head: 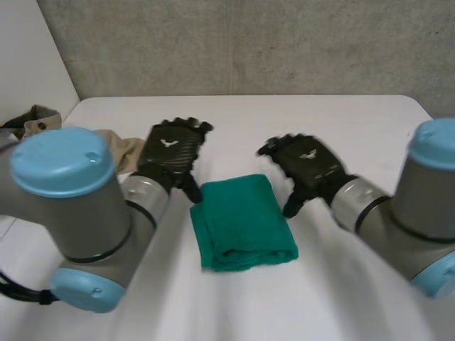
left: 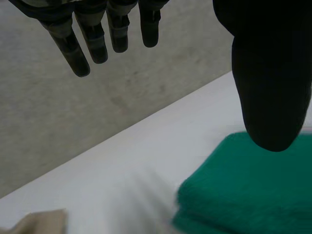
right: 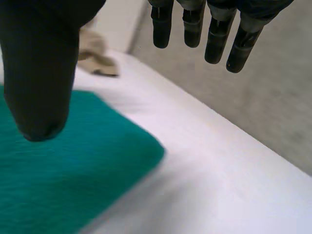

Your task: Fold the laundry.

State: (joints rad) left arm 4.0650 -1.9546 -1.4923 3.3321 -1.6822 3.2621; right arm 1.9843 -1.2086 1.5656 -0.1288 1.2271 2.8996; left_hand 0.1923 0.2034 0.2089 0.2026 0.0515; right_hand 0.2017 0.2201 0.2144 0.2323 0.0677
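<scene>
Nearest: left arm (head: 64,213), grey joint with light-blue cap, and right arm (head: 426,206) opposite. Between the two hands, folded green towel (head: 242,222), lying flat in the middle of the white tabletop (head: 320,121), thick fold toward the near edge. Left hand (head: 169,153) just beside the towel's far left corner, fingers (left: 95,44) straight and spread, holding nothing, thumb over the towel's edge; contact not clear. Right hand (head: 307,167) near the far right corner, fingers (right: 240,46) likewise straight, empty. Beige garment (head: 122,148) bunched behind the left hand, apart from the towel.
</scene>
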